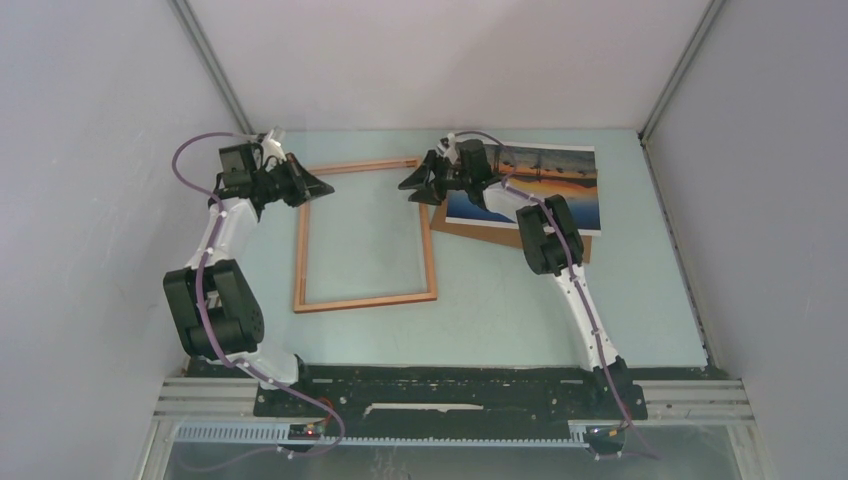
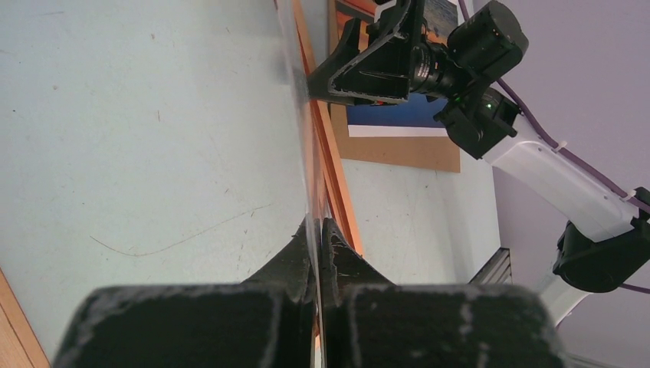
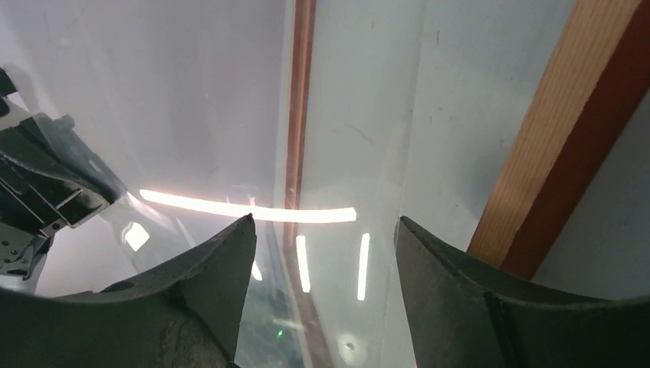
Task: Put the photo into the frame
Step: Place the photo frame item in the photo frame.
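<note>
Two grippers hover at your frame's far rail: left gripper clamps a clear pane, right gripper stands open.

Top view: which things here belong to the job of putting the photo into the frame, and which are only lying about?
Belong to the job:
- the photo, resting on a board
- the frame, lying flat
- the clear sheet, pinched in the left gripper; probably the frame's pane
- the brown backing board, under the photo

Only lying about:
- nothing
</note>
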